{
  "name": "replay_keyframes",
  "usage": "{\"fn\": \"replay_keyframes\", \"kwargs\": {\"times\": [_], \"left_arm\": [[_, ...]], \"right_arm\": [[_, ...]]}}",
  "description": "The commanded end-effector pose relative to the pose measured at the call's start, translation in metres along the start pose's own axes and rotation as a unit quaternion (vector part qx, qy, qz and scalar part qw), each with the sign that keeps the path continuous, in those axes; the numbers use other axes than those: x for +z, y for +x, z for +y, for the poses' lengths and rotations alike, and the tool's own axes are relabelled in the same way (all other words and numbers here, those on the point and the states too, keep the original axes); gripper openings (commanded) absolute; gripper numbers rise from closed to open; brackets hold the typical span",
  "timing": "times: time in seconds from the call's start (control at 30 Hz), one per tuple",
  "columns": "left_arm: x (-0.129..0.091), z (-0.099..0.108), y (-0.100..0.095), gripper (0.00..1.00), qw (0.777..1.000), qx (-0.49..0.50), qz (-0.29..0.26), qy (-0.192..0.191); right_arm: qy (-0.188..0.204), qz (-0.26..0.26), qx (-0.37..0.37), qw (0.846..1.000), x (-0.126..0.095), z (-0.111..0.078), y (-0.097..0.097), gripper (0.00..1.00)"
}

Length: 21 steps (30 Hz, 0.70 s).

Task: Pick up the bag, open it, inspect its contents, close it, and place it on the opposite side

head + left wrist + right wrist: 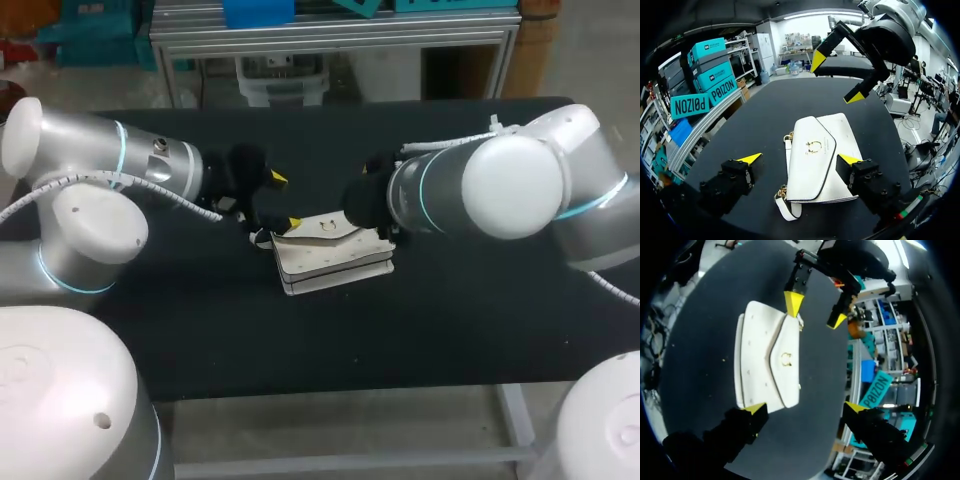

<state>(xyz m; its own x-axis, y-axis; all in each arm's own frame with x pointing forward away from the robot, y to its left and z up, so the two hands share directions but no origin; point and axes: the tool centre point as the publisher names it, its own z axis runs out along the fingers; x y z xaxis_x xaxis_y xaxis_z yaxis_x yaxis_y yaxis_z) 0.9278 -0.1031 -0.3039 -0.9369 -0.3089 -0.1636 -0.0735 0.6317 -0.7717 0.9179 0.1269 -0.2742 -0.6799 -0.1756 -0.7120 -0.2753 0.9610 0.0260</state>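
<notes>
While the white bag point(330, 258) is laid flat, flap up, at the middle of the table point(450, 330), its long axis is run between the left gripper point(800, 159) and the right gripper point(805, 407), strap end toward the left; both are held wide, nothing grasped.

Bag point(815, 170): no text could be read, only a gold clasp point(814, 146).
Table point(765, 115): no label, number or sign was legible.

There is one table point(420, 330). On it lies one bag point(330, 258) with one gold clasp point(814, 146). There are two arms, the left arm point(150, 165) and the right arm point(500, 185). There are two grippers, the left gripper point(800, 159) and the right gripper point(805, 407). Each has two yellow tips point(751, 159), so four in all.
</notes>
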Motion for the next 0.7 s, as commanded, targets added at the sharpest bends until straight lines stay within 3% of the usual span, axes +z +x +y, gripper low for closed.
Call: {"fn": "replay_keyframes", "kwargs": {"times": [0.03,0.4,0.7], "left_arm": [[-0.002,0.002,-0.005,1.00,0.999,-0.009,0.008,-0.043],[-0.004,0.012,-0.010,1.00,0.995,-0.046,0.023,-0.083],[-0.013,0.019,-0.017,1.00,0.983,-0.167,0.028,-0.073]], "right_arm": [[0.013,0.067,-0.010,0.998,-0.003,0.002,-0.014,1.00],[0.030,0.184,-0.009,0.982,0.004,0.000,-0.028,1.00],[0.002,0.245,0.082,0.966,0.005,-0.013,-0.031,1.00]]}}
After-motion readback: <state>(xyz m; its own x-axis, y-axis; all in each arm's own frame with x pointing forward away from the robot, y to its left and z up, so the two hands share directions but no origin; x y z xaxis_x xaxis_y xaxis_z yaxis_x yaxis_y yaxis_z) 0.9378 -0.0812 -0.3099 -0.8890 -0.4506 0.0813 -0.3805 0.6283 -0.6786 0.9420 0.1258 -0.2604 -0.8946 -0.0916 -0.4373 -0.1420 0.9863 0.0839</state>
